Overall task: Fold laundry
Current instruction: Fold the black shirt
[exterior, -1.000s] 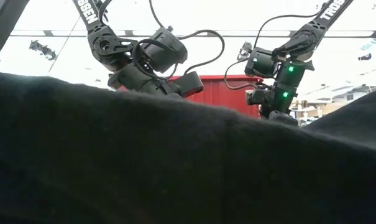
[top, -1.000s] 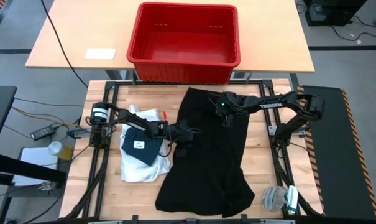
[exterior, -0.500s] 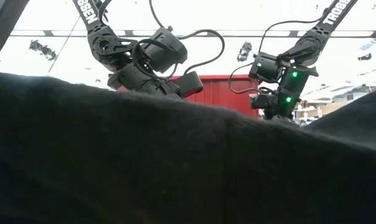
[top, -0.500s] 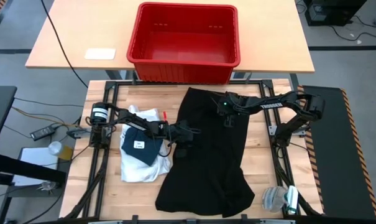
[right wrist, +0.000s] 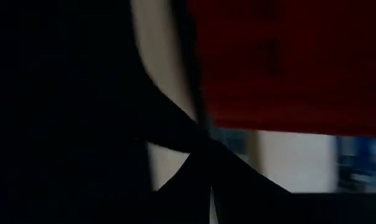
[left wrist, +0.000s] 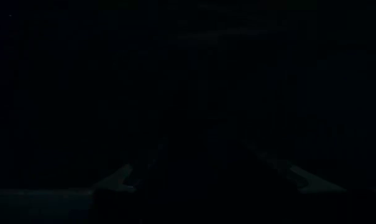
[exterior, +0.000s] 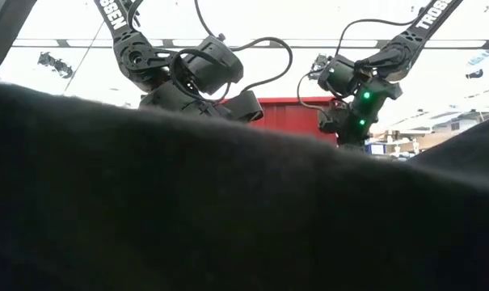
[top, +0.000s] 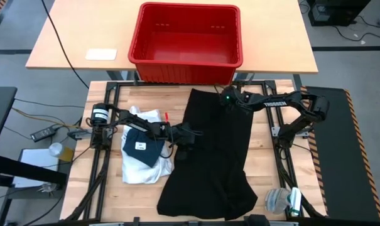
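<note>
Black pants (top: 211, 154) lie spread mid-counter. Right tool (top: 225, 97) looks pinched together on their waistband at the far edge; left tool (top: 184, 137) is spread apart at the side hem. Next: probably lift and fold it over.

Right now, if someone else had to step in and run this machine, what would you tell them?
Right gripper: shut at the far edge of the large black garment, near the red crate; whether it pinches cloth I cannot tell.
Left gripper: on the garment's left edge, fingers hidden.
White shirt with a dark blue piece on it lies left of the black garment.
Done: black garment spread flat.
Left: all folding.
</note>
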